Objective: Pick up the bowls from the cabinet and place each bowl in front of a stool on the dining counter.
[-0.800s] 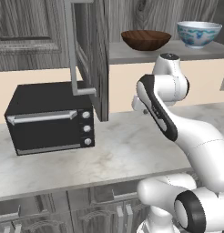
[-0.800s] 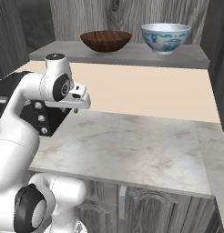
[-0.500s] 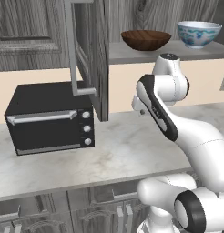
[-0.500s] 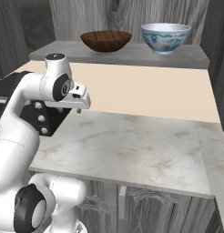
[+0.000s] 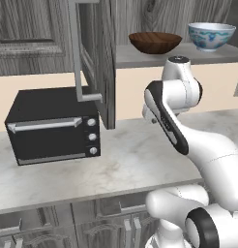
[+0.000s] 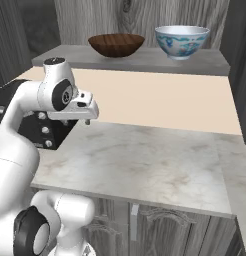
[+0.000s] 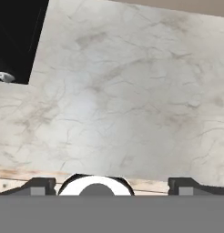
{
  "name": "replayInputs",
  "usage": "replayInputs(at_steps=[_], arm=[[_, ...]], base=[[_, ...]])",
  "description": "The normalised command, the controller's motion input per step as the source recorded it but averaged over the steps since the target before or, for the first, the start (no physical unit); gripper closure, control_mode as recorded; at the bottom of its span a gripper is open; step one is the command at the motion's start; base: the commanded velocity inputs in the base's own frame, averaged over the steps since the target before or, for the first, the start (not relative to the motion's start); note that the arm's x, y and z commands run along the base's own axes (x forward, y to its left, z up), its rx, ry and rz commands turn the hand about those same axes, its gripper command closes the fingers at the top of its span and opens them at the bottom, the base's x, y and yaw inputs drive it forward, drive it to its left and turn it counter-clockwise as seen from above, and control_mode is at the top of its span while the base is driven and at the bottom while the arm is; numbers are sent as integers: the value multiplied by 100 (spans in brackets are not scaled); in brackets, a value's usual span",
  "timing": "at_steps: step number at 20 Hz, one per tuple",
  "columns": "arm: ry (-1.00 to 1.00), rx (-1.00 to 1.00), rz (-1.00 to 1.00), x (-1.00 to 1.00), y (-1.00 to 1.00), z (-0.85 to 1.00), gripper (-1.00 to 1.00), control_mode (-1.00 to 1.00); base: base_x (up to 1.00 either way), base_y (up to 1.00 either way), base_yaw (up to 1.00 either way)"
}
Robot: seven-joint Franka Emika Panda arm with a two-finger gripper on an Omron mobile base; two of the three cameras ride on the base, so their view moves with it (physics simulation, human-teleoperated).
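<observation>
Left base view: the cabinet [image 5: 94,63] stands with its door swung open, and its long bar handle [image 5: 77,58] hangs just above the black toaster oven [image 5: 53,126]. On the grey shelf [image 5: 135,58] sit both bowls, the brown wooden bowl [image 5: 155,42] to the left and the white patterned bowl [image 5: 211,36] to the right, near each other but not touching. The arm [image 5: 174,111] is folded up in front of the shelf, its top joint just below the wooden bowl. Compared with the pictures from under a second ago, only the arm has shifted slightly: door and bowls sit as they did.

Right base view: the wooden bowl [image 6: 116,44] and the white patterned bowl [image 6: 182,41] rest upright on the shelf, well above the hand [image 6: 84,106], which points down toward the marble counter [image 6: 145,160]. It has moved slightly here too.

Hand view: the claw [image 7: 112,184] looks straight down at bare marble, with a corner of the toaster oven [image 7: 16,36] at the upper left. Its fingertips [image 7: 38,185] stand wide apart with nothing between them.

As I read it, this slight movement means the task has hardly begun. The cabinet is open and both bowls are reachable, but neither is picked up. The arm probably needs to lift and tip the hand toward the shelf next, likely to the nearer wooden bowl, whose shallow rim calls for a careful pinch.
</observation>
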Motion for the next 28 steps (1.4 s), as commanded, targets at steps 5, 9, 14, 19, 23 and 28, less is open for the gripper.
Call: replayInputs(at_steps=[5,9,14,19,23,28], arm=[[-13,-29,0,-37,-6,40,-100,-100],[-28,-5,18,-8,-17,66,-100,-100],[-16,1,44,-4,-61,68,-100,-100],[-11,-16,24,-25,-25,57,-100,-100],[-1,-25,16,-4,10,56,-100,-100],[-1,-30,16,1,11,54,-100,-100]], base=[[0,0,0],[0,0,0],[0,0,0],[0,0,0],[0,0,0],[0,0,0]])
